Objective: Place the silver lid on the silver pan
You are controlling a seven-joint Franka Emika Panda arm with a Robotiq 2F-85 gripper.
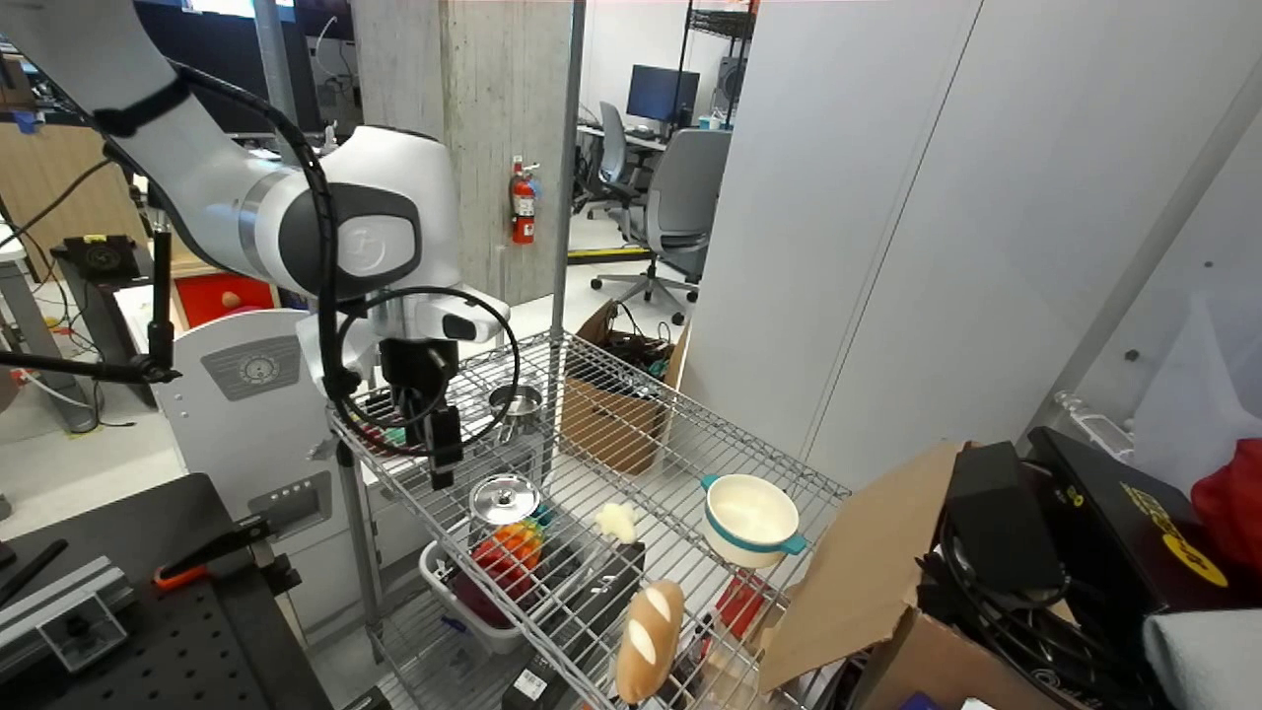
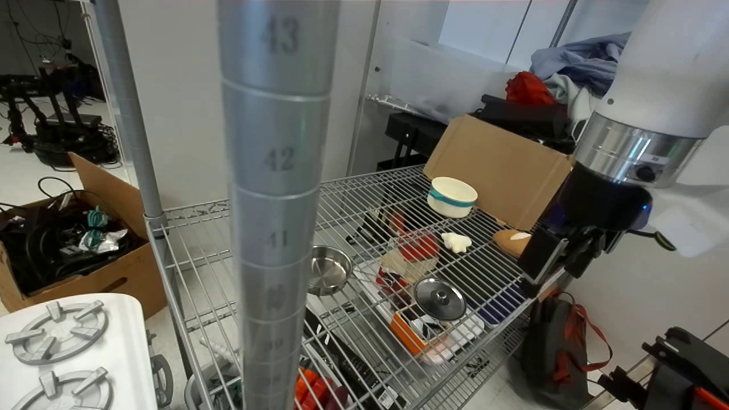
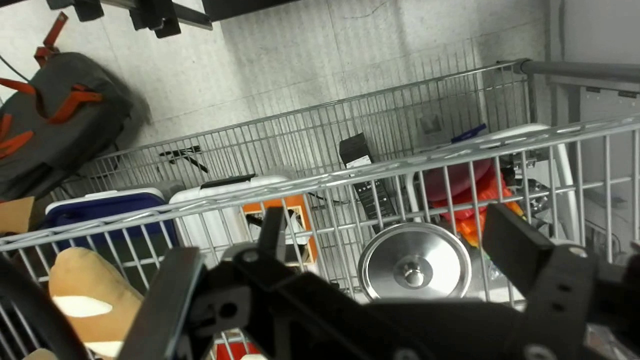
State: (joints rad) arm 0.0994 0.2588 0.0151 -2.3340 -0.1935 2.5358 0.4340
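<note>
Silver lid point(image 2: 440, 299) lower than end effector point(image 2: 554, 276), apart.

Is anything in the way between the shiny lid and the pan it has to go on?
Nothing that I can see. In an exterior view, only the wire shelf lies between the silver lid and the silver pan. The things showing through its wires are underneath, so they shouldn't block it.
</note>
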